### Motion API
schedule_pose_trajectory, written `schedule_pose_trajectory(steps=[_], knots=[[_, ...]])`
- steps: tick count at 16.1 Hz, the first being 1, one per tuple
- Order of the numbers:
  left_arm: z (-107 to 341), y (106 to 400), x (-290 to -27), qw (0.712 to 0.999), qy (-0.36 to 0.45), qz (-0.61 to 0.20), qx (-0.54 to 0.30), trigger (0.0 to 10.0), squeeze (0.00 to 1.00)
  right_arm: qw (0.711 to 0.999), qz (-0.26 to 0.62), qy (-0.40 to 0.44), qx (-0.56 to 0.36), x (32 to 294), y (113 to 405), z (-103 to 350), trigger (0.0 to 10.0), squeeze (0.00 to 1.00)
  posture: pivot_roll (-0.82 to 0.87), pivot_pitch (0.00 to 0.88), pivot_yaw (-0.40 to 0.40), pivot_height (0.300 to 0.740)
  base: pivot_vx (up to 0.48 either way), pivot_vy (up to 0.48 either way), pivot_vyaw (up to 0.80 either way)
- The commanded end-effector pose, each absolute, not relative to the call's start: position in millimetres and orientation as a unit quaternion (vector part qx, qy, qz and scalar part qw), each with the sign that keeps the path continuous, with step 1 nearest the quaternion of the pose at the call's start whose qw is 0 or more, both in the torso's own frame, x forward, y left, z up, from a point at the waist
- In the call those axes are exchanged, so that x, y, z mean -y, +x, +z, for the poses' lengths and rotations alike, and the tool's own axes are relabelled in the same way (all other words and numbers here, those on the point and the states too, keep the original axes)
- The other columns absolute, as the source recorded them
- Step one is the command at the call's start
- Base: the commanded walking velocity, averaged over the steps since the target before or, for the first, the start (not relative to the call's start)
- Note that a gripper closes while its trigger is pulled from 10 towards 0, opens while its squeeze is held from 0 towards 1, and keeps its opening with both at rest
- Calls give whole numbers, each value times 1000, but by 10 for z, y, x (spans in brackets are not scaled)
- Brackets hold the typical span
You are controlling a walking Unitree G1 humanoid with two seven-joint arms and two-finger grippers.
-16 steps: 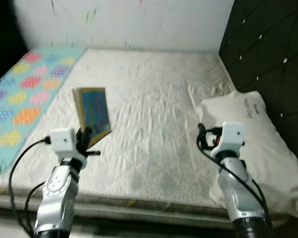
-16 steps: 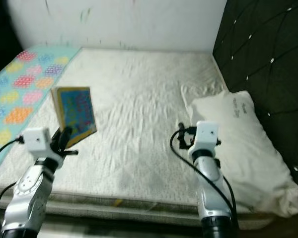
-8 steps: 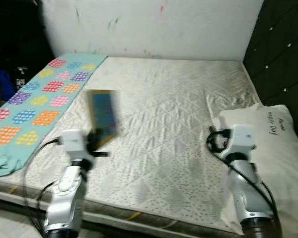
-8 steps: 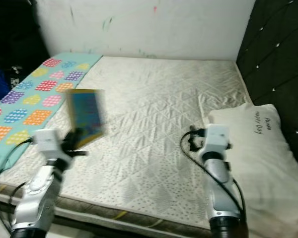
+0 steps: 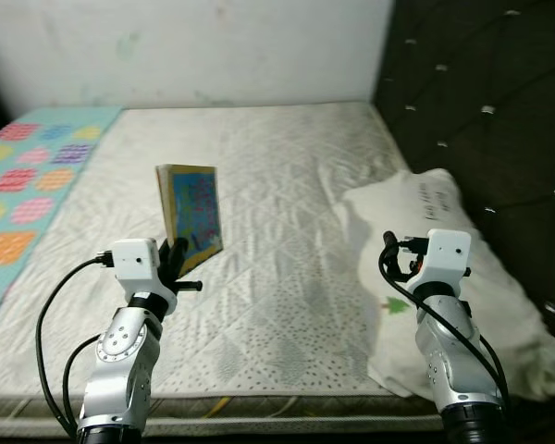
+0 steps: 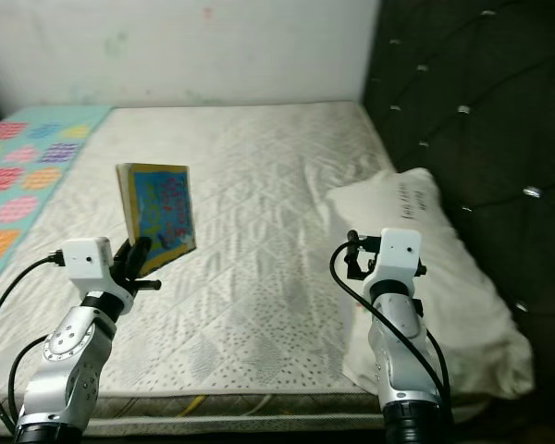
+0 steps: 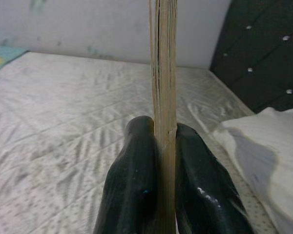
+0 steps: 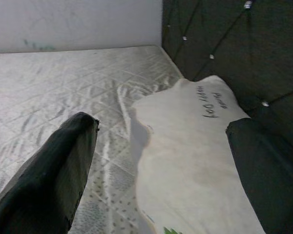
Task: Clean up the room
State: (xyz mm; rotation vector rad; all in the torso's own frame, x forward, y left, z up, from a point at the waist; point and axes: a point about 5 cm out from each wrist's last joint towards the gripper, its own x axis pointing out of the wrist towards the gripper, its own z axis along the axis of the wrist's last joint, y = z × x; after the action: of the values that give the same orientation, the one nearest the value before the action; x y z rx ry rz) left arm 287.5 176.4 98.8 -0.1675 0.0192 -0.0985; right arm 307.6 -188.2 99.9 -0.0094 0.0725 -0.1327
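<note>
A thin book [image 5: 191,215] with a blue and yellow cover stands upright over the near left part of the bare mattress [image 5: 277,194]. My left gripper [image 5: 174,261] is shut on its lower edge; in the left wrist view both black fingers [image 7: 136,185] press the book's page edge [image 7: 164,73] between them. My right gripper [image 8: 161,161] is open, raised above the near right of the bed, its fingers [image 8: 53,170] spread over the white pillow [image 5: 425,231].
A dark tufted headboard [image 5: 481,102] runs along the bed's right side. A teal blanket with coloured patches [image 5: 28,176] covers the left edge. A white wall [image 5: 185,51] stands behind the bed. The mattress's front edge [image 5: 259,407] is near me.
The camera has swung to the right: the headboard takes up more of the picture and the blanket less. The book stays held in my left gripper, and my right gripper stays open.
</note>
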Motion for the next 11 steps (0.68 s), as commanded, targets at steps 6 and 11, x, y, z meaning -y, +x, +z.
schedule_pose_trajectory(steps=[6,11], knots=[[1091,2888,-1823,996,-80,-40,15,10000,0,998,-60,-6,-30,1857,3078,1024,10000,0,27,0,60,740,0,-411,0],[1096,2882,-1830,995,-93,-39,19,10000,0,998,-59,-7,-33,1851,3074,1010,10000,0,29,0,60,740,0,-253,0]])
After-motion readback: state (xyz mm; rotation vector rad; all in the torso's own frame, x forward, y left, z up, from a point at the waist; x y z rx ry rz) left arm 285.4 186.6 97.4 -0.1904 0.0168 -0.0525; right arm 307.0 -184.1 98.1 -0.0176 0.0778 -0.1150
